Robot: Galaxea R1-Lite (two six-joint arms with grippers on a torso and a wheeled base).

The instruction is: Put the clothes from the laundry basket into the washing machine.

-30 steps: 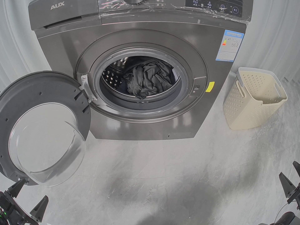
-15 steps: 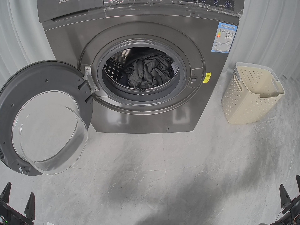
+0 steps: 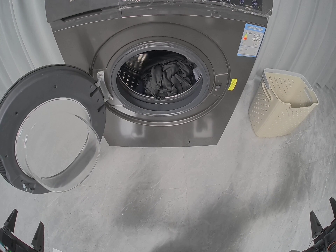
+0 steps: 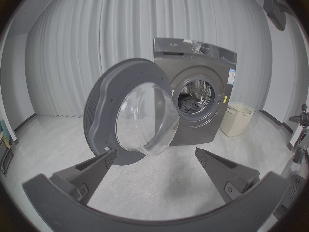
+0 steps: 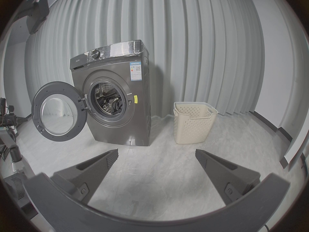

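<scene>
Seen from the head, the washing machine [image 3: 157,133] stands at twelve o'clock on the grey floor [image 3: 182,193]; its round door [image 3: 52,84] is swung wide open toward nine o'clock, with the clear bowl facing outward. A heap of dark grey clothes [image 3: 168,79] lies inside the drum [image 3: 131,77], just behind the lip of the opening; none of it hangs over the rim. The cream laundry basket [image 3: 280,112] sits on the floor at two o'clock, just beside the machine's corner and tilted slightly away from it; its perforated inner walls show. The left tool [image 3: 26,221] hangs low at seven o'clock, its fingers spread wide and gripping nothing; the same wide gap shows at the wrist [image 4: 155,151], with the open door beyond it. The right tool [image 3: 322,214] hangs low at five o'clock, also spread wide and holding nothing [image 5: 156,152]; both are well apart from machine and basket. A pleated pale curtain [image 3: 308,35] hangs behind.
</scene>
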